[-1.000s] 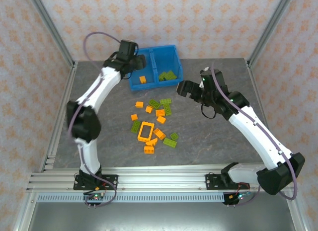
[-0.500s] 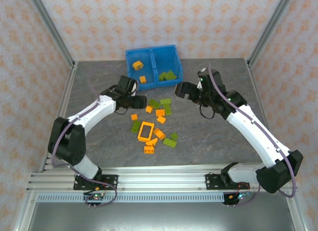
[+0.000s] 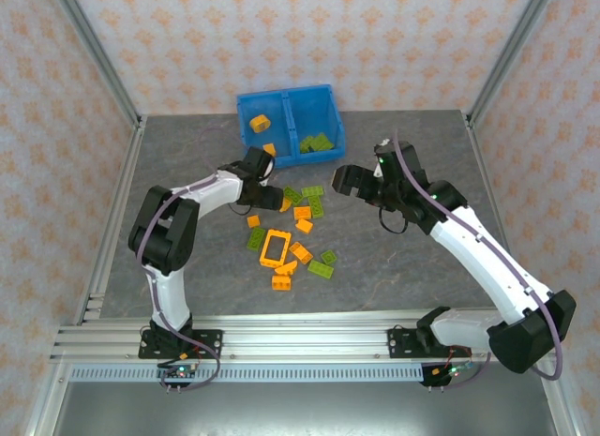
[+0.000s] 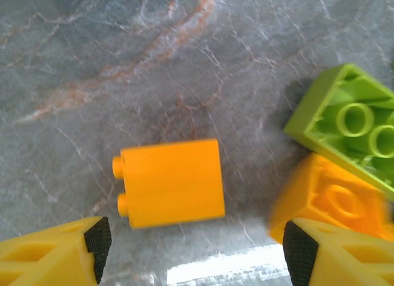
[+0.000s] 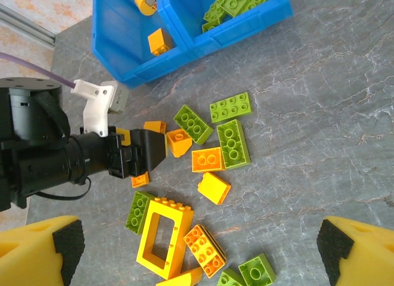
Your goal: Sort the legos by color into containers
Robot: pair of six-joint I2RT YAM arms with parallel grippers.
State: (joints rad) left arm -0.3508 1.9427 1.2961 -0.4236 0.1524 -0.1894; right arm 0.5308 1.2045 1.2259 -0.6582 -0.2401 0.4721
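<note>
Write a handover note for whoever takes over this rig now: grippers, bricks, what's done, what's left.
Left gripper: open, low over one orange brick on the table, not yet closed on it.
Right gripper: open, empty, hovering above the pile.
Done: blue bin holds orange bricks in its left half, green bricks in its right.
Left: the mixed pile, including the orange frame.

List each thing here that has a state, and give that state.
left gripper: open, straddling an orange brick, not touching it.
right gripper: open, empty, above the table.
orange brick: lying on its side.
orange frame: flat on the table, unsorted.
blue bin: upright; orange in left compartment, green in right.
</note>
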